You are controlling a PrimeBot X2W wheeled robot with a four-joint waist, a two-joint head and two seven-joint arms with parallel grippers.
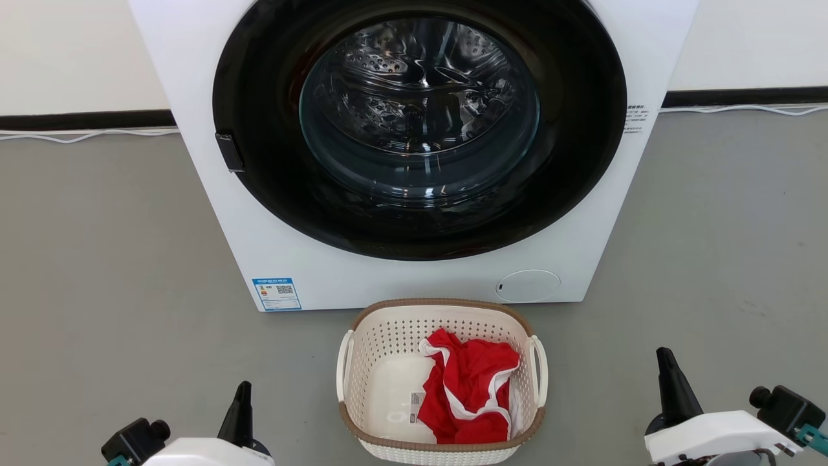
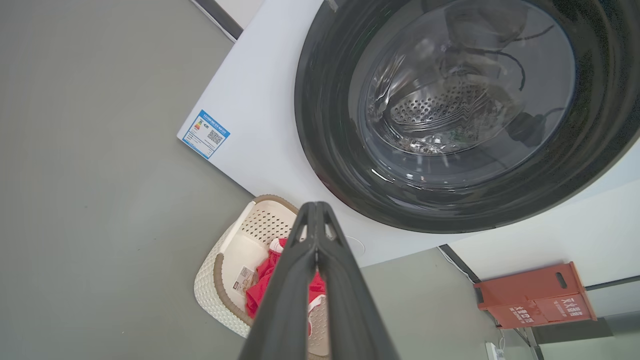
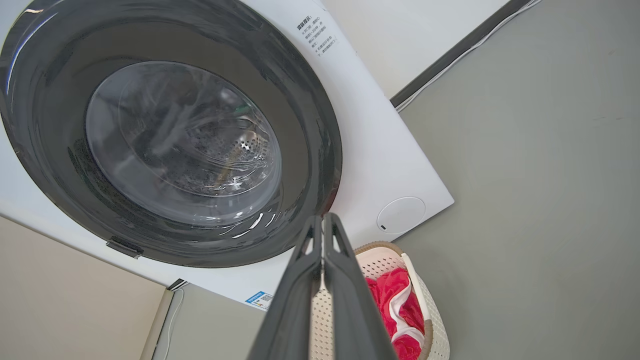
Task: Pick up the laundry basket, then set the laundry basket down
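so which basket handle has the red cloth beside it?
The right handle: the red cloth sits on that side of the laundry basket, away from the left handle.

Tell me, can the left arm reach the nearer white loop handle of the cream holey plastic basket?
Probably yes. The shut left gripper sits beside the cream perforated plastic laundry basket, and just bare grey floor lies between it and the nearer white loop handle.

Perforated matt plastic laundry basket [image 1: 388, 336], red cloth [image 1: 469, 388]
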